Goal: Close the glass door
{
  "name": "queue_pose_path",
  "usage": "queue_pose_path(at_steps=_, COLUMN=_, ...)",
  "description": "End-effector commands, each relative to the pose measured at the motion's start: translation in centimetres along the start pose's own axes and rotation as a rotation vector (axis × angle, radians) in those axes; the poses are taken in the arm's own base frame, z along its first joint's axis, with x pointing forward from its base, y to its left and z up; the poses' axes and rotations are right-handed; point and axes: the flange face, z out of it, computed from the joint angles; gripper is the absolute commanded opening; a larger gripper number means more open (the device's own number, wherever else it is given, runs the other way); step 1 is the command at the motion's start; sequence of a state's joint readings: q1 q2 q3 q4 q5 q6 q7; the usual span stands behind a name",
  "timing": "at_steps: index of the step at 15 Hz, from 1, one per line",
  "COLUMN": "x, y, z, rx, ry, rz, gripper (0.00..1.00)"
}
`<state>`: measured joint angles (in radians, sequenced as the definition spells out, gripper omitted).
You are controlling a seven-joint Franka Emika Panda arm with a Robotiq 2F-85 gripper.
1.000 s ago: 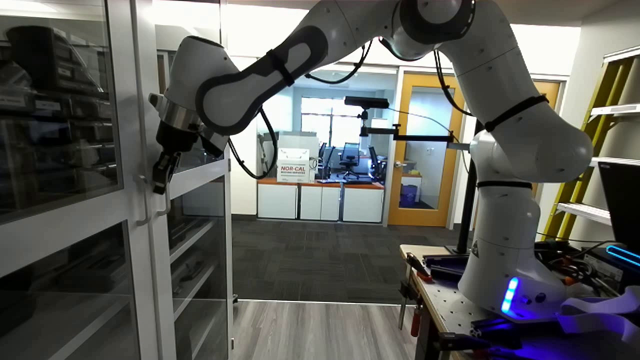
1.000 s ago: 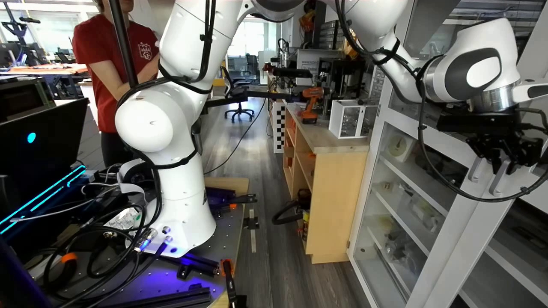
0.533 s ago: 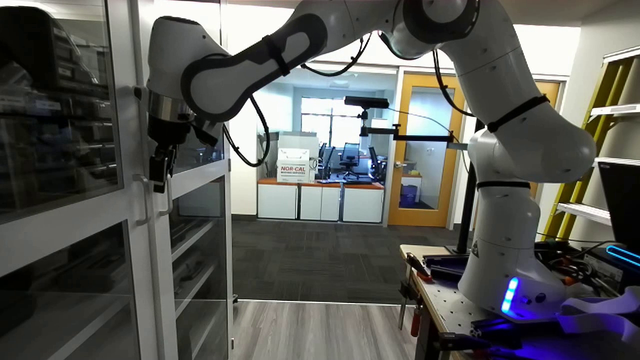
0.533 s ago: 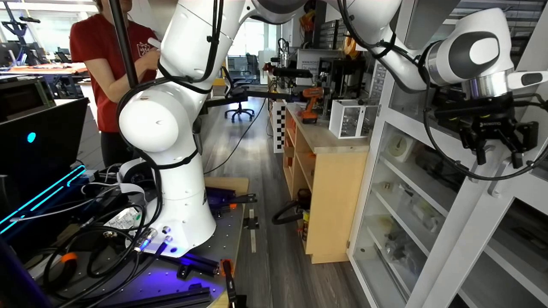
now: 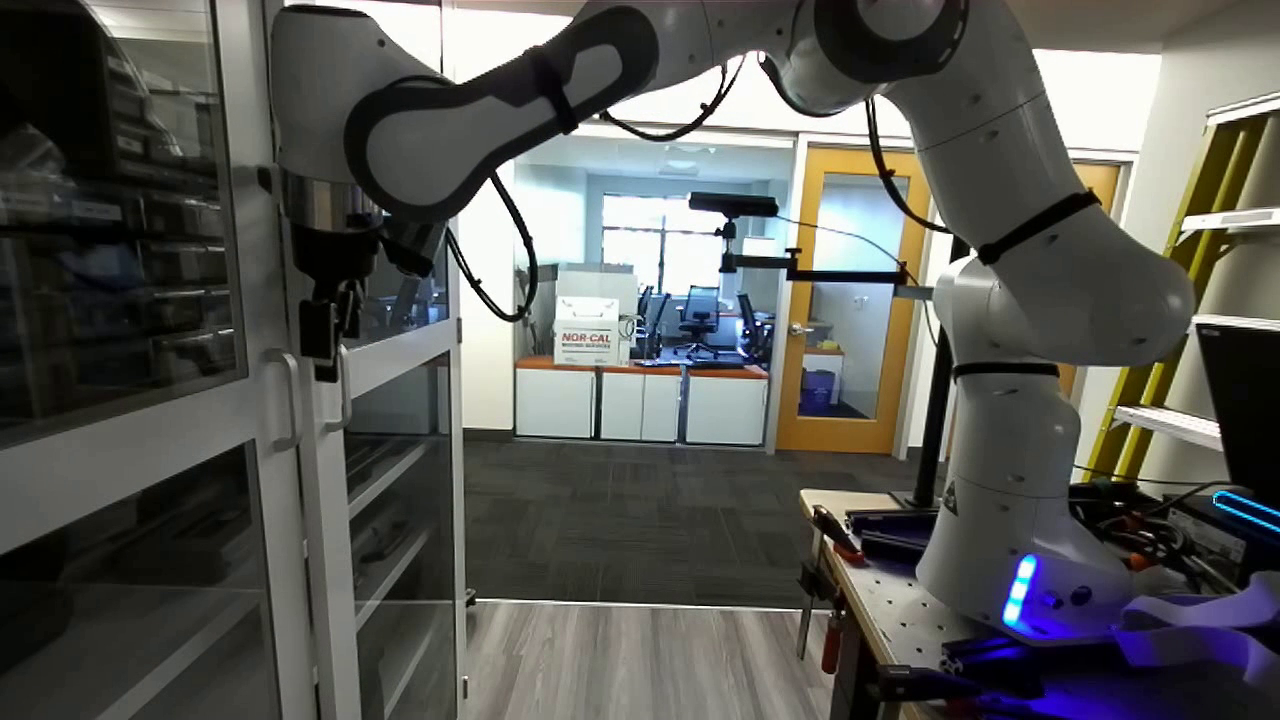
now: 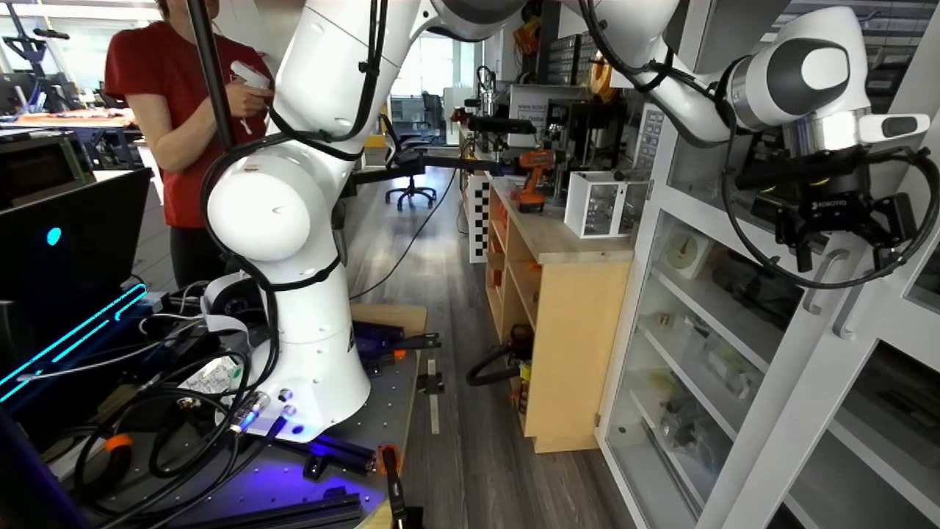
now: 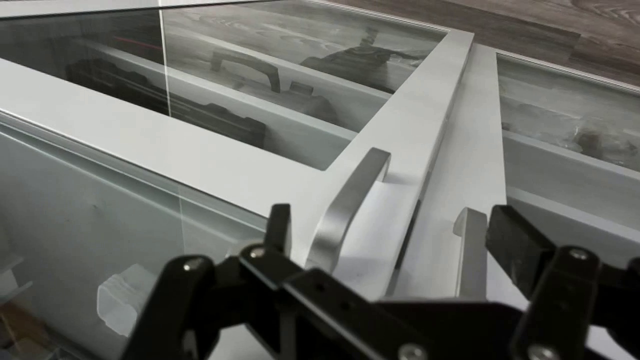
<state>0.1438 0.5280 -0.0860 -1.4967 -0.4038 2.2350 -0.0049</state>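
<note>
- Door (image 7: 250, 170): in the wrist view the left, seemingly ajar one, just beyond the fingers (image 7: 520, 250) as seen from the base (image 5: 1010, 510).
- Fingers spread wide, gripping nothing; its handle (image 7: 342, 215) and a second handle (image 7: 473, 255) show between them, contact unclear.
- Closing likely calls for a push away from the base.
- Long axis upright, alongside the down-pointing fingers; face roughly basewards.

An orange cordless drill (image 6: 535, 180) stands near a small white case (image 6: 580, 207) on a wooden workbench (image 6: 580, 345); beyond grey carpet (image 5: 600, 520), a NOR-CAL box (image 5: 586, 332) sits atop low white cabinets (image 5: 620, 405).
</note>
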Motion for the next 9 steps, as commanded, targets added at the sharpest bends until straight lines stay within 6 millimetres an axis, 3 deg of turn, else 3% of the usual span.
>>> queue_pose_path(at_steps=1, x=-1.4, y=0.1, z=-1.8, rx=-0.034, ry=-0.056, rz=0.018, gripper=1.0)
queue_pose_path(at_steps=4, x=-2.8, y=-0.2, z=-2.6, rx=-0.023, ry=-0.083, rz=0.024, gripper=1.0)
queue_pose_path(at_steps=9, x=-6.9, y=-1.4, z=-4.7, rx=0.016, ry=-0.104, rz=0.078, gripper=1.0)
